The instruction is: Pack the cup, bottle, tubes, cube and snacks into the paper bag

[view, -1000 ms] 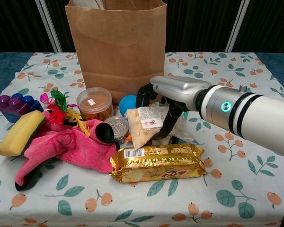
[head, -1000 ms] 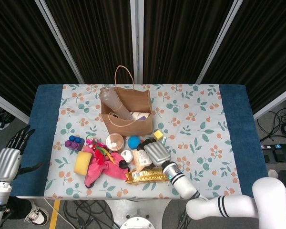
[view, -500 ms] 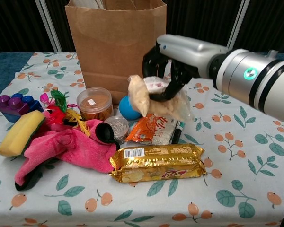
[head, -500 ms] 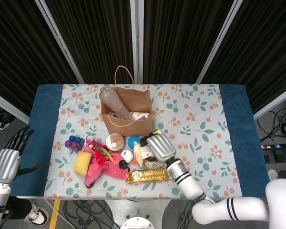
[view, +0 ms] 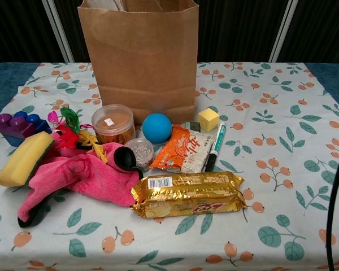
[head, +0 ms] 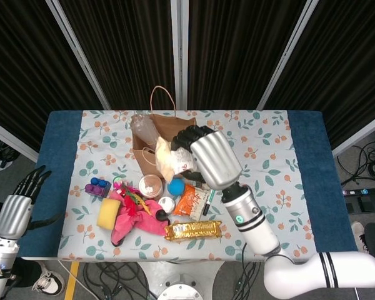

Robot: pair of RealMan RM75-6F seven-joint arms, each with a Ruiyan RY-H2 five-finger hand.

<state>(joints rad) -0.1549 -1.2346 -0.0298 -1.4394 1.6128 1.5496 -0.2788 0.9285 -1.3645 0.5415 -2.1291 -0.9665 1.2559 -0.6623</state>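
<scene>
The desk (view: 271, 186), covered by a floral cloth, carries the upright brown paper bag (view: 138, 62) at its far middle, mouth open. The right hand (head: 209, 156) is raised over that mouth, its fingers (head: 189, 136) curled around a clear packet of pale snacks (head: 165, 159). Judgement: the packet should be centred above the opening and lowered inside before release, keeping clear of the clear plastic bottle (head: 144, 130) leaning out at the bag's left. The left hand (head: 15, 212) hangs off the left edge, fingers spread, holding nothing. Unpacked near the bag: gold wrapped biscuit packet (view: 186, 195), orange snack sachet (view: 178, 149), yellow cube (view: 208, 119).
</scene>
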